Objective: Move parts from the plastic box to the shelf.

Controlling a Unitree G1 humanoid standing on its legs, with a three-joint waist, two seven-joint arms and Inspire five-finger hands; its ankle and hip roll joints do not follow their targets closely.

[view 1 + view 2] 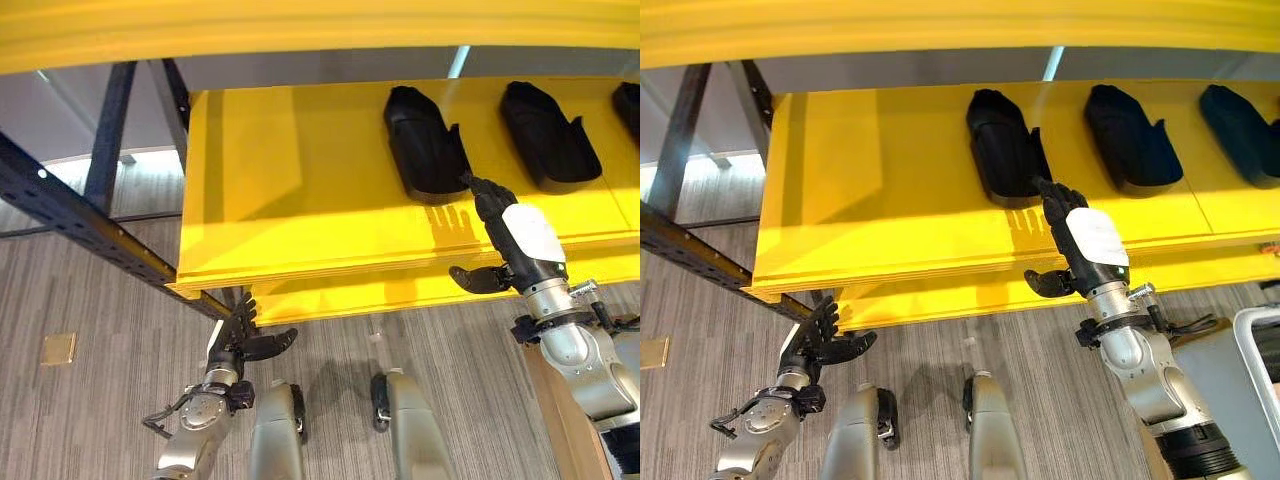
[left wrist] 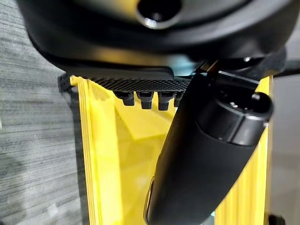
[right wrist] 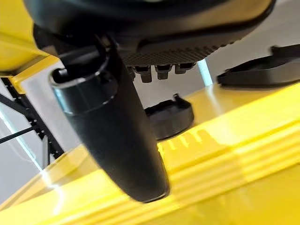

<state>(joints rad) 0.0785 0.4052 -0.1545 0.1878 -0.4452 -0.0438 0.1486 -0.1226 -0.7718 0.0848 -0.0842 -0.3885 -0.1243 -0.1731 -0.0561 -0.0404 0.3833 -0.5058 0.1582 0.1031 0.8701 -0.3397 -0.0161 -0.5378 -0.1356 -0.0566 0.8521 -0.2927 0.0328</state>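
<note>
Three black moulded parts lie in a row on the yellow shelf [image 1: 300, 190]: one [image 1: 425, 140] in the middle, a second [image 1: 548, 138] to its right, a third [image 1: 628, 105] at the right edge. My right hand [image 1: 518, 238] is raised over the shelf's front lip. It is open, with straight fingers [image 1: 485, 198] reaching the near corner of the middle part and nothing held. The right wrist view shows that part [image 3: 168, 119] just past the thumb [image 3: 112, 136]. My left hand [image 1: 235, 335] hangs open and empty below the shelf's left front corner.
A second yellow shelf board [image 1: 300, 30] runs overhead. A dark steel rack frame [image 1: 80, 225] slants along the left side. A lower yellow ledge [image 1: 340, 295] sits under the shelf front. A pale-rimmed container corner [image 1: 1255, 335] shows at the lower right. The floor is grey wood.
</note>
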